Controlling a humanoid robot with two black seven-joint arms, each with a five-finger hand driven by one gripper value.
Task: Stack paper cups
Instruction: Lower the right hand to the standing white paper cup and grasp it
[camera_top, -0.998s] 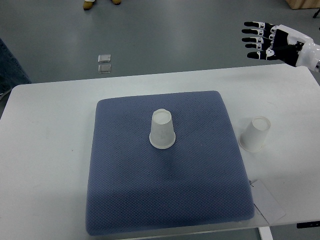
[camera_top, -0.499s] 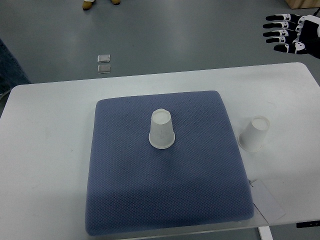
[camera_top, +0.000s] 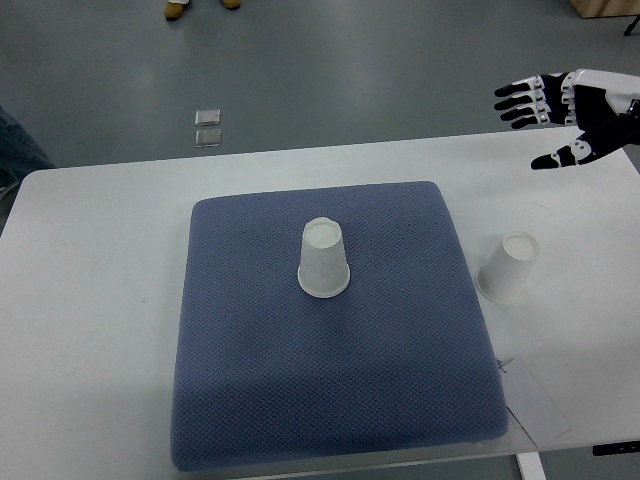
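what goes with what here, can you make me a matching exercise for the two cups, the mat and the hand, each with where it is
Things:
1. cup on the mat
2. second cup
3. blue mat
4. right hand

Places:
A. bare table, right of the mat
B. spread across the table's middle
C. upper right, fingers spread, holding nothing
D. upside down near the mat's centre

Pairs: 1-D, 2-A, 3-B, 4-C

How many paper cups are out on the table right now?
2. One paper cup stands upside down near the middle of the blue mat. The other paper cup sits upside down on the white table, just right of the mat. None seem hidden.
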